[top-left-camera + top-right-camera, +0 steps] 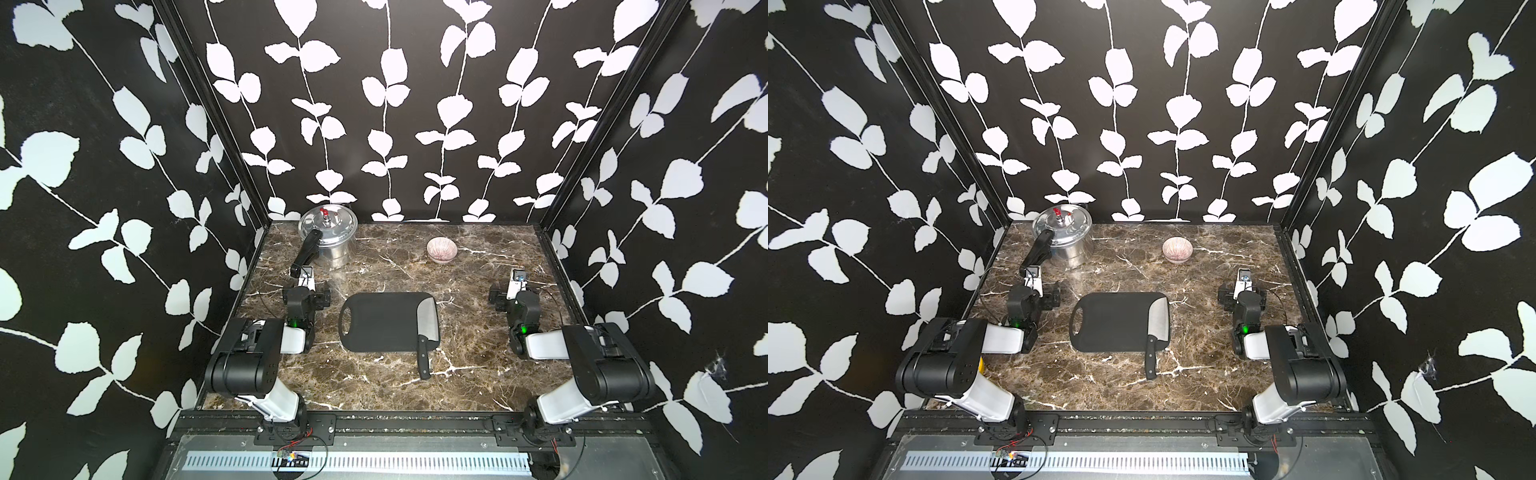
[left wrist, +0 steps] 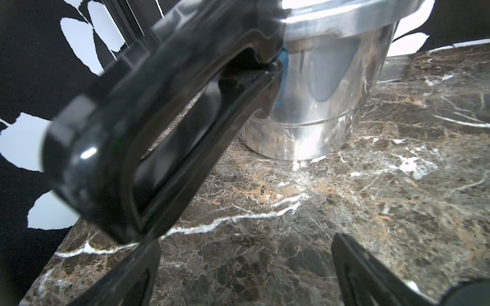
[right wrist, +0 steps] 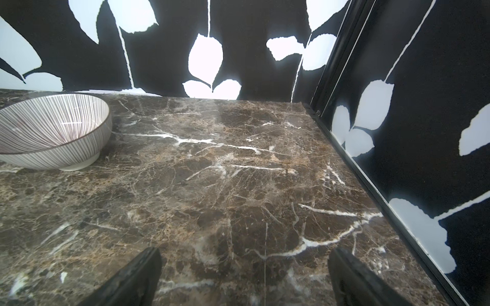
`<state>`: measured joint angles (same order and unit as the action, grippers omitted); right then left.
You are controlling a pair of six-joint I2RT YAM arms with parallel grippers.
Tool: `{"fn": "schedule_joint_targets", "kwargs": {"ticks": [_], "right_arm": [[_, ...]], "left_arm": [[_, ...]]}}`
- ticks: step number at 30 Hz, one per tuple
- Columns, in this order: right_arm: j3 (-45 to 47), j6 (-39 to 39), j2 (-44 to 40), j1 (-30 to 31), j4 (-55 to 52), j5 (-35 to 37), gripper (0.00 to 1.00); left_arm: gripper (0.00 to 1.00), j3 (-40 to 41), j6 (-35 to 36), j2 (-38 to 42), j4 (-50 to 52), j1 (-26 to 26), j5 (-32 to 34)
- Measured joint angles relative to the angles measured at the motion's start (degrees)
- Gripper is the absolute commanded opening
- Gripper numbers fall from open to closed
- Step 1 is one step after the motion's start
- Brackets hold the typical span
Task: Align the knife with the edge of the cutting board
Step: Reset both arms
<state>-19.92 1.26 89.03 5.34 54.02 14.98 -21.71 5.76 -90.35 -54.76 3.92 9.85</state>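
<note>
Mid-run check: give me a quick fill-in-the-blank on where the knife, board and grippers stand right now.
1. The knife has its ____ lying on the cutting board, with the handle sticking out past the board's near edge.
2. The left gripper and right gripper are both ____, holding nothing.
3. The striped bowl is ____ inside.
Missing words: blade; open; empty.

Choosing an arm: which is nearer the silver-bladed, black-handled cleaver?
Right. Right arm flanks the cleaver's end of the matte black cutting board; left arm flanks the opposite end.
</note>
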Motion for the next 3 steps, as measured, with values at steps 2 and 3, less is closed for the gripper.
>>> {"fn": "schedule_joint_targets", "kwargs": {"ticks": [2, 3], "right_arm": [[0.0, 0.0, 0.0, 0.0, 0.0, 0.0, 1.00], [0.0, 0.0, 0.0, -0.1, 0.0, 0.0, 1.00]], "left_arm": [[0.98, 0.0, 0.2, 0.0, 0.0, 0.0, -0.7], [0.99, 0.0, 0.3, 0.0, 0.0, 0.0, -1.0]]}}
